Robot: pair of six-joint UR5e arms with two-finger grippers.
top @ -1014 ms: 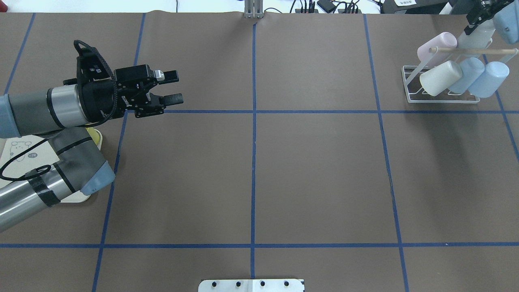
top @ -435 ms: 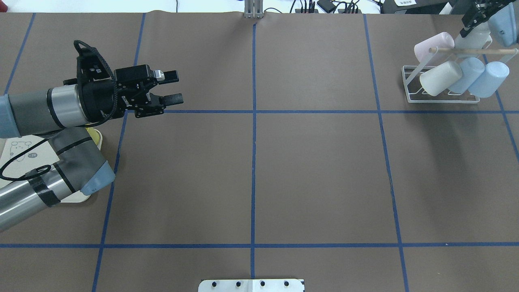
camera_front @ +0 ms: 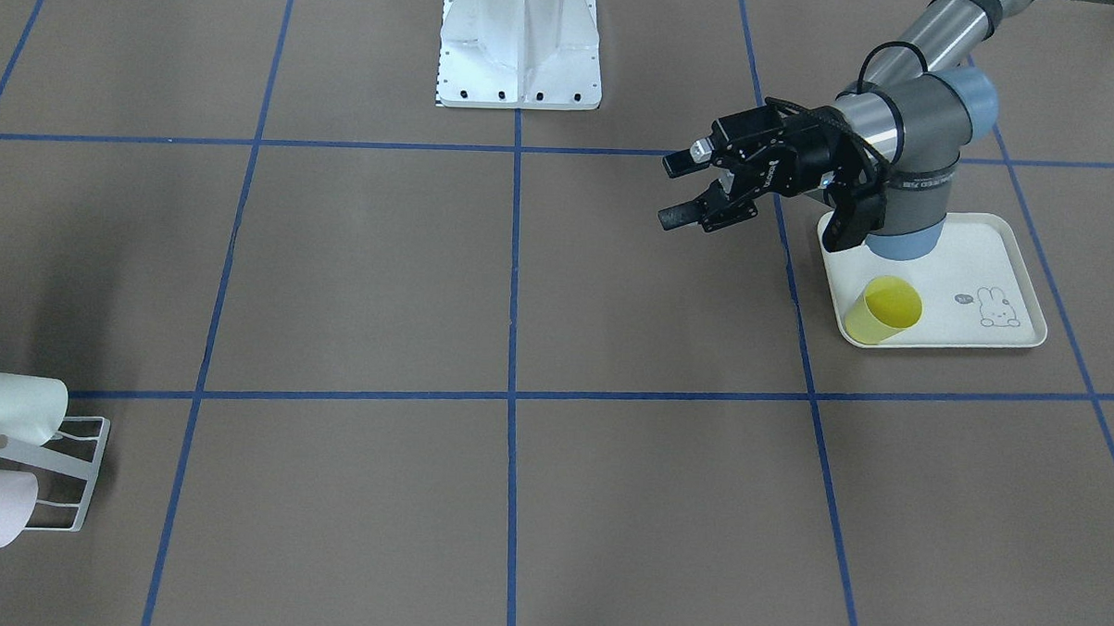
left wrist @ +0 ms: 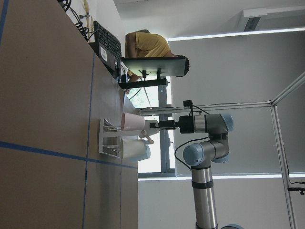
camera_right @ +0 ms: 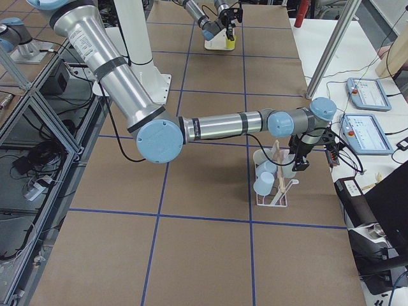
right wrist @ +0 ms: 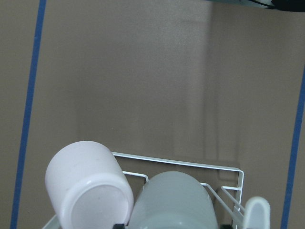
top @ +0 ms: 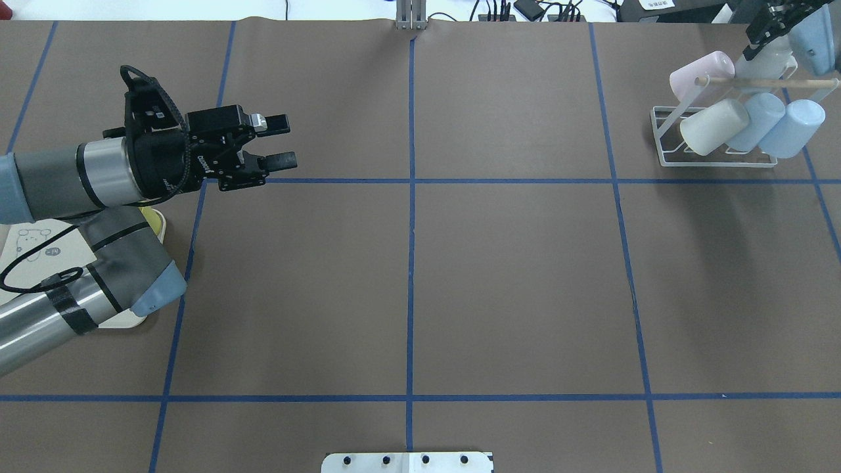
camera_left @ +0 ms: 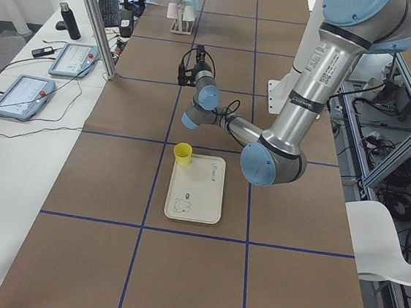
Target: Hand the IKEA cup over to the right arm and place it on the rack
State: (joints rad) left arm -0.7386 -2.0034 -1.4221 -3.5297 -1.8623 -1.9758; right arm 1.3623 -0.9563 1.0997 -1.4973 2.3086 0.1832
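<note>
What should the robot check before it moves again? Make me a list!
1. Left gripper open and empty: ok. Its jaws stand apart with nothing between them.
2. Yellow cup ready to pick up: ok. It stands mouth up on the tray, near the left gripper.
3. Right gripper free for a hand-over: not yet. It is at the rack, right over a pale cup, and its fingers are on either side of it.
4. Rack standing flat on the table: ok.
5. Free prong on the rack for another cup: cannot tell. Cups cover the prongs in view.
</note>
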